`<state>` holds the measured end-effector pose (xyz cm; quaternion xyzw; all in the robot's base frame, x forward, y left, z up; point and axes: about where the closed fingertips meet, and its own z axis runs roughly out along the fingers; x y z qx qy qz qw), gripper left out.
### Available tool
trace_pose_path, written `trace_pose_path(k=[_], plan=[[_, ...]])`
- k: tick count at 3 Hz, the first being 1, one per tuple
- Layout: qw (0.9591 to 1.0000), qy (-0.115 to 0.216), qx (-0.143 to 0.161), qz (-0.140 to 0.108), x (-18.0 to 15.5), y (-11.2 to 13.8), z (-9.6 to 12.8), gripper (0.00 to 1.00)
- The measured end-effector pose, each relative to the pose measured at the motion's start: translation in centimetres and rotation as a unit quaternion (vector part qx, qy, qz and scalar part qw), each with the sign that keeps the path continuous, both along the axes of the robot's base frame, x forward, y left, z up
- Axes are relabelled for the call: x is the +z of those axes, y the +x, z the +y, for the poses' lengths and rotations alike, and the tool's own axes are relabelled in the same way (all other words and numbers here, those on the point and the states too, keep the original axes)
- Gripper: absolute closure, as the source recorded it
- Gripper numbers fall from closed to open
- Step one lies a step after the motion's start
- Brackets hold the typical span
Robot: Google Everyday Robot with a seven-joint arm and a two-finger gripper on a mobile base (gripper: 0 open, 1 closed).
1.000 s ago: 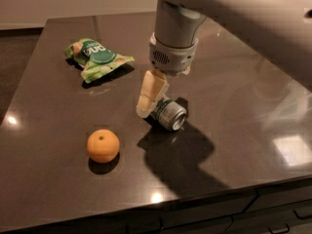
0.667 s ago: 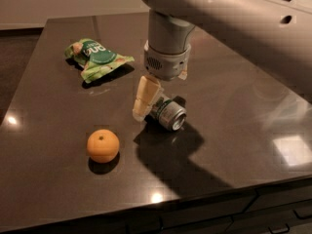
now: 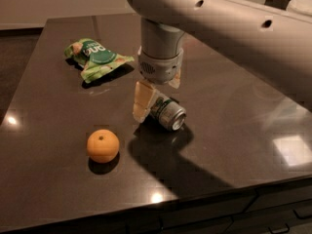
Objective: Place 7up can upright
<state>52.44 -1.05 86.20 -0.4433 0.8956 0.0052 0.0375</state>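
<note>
The 7up can (image 3: 168, 114) lies on its side in the middle of the dark table (image 3: 58, 179), silver top facing front right. My gripper (image 3: 159, 92) hangs straight down over the can's rear end, open. Its cream left finger (image 3: 142, 100) stands against the can's left rear side. The other finger (image 3: 174, 80) shows only as a tip behind the wrist, above the can. The can rests on the table, not lifted.
An orange (image 3: 103, 146) sits to the front left of the can. A green snack bag (image 3: 95, 56) lies at the back left. The table's front edge (image 3: 195, 199) runs close below, and my arm spans the upper right.
My gripper has come down a little and shifted slightly left, closer around the can's rear end. The can, orange and bag have not moved.
</note>
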Motion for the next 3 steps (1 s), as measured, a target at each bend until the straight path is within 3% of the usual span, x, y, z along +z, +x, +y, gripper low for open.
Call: trace_pose_path(k=[1, 2, 3], plan=[[1.0, -0.005, 0.002, -0.002, -0.3, 0.1, 0.4, 0.49], [0.9998, 0.009, 0.016, -0.012, 0.7, 0.4, 0.6, 0.72], [0.9958, 0.069, 0.04, -0.045, 3.7, 1.5, 0.3, 0.95]])
